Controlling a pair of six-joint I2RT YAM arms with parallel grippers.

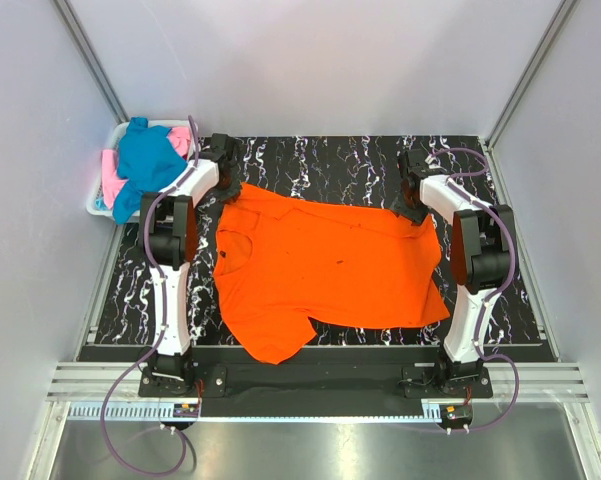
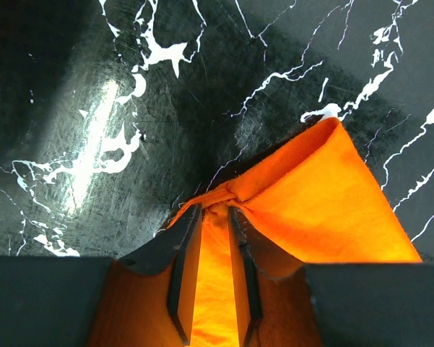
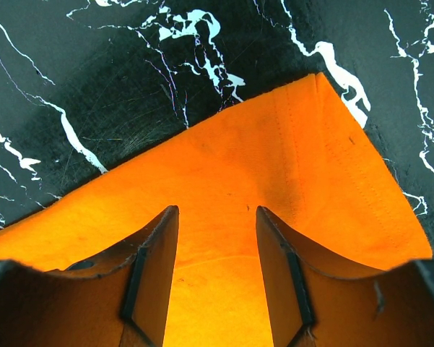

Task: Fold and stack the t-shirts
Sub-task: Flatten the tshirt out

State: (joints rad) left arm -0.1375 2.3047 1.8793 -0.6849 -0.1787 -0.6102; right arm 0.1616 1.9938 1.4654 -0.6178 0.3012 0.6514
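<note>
The orange t-shirt (image 1: 330, 270) lies spread and partly folded at the centre of the table (image 1: 310, 160), with its collar toward 9 o'clock and its hem toward 3 o'clock. The teal-blue t-shirt (image 1: 145, 160) and the pink t-shirt (image 1: 110, 180) sit in the basket (image 1: 96, 203) at 10 o'clock.

Left gripper (image 2: 215, 213): positioned at the shirt's 11 o'clock corner. Its fingers are drawn close and clamped on a twisted bunch of orange cloth.

Right gripper (image 3: 218, 213): positioned over the shirt's 1 o'clock corner. Its fingers are apart, and the cloth lies flat under the gap, unpinched.

Probable faults from this state:
- If the left arm pulls before the right fingers close, the shirt is likely to skew and wrinkle.
- The left hold is a small twisted pinch. It may slip under tension or carry the twist into the fold.
- The right fingers, closing on flat cloth, may catch only one layer or none.
</note>
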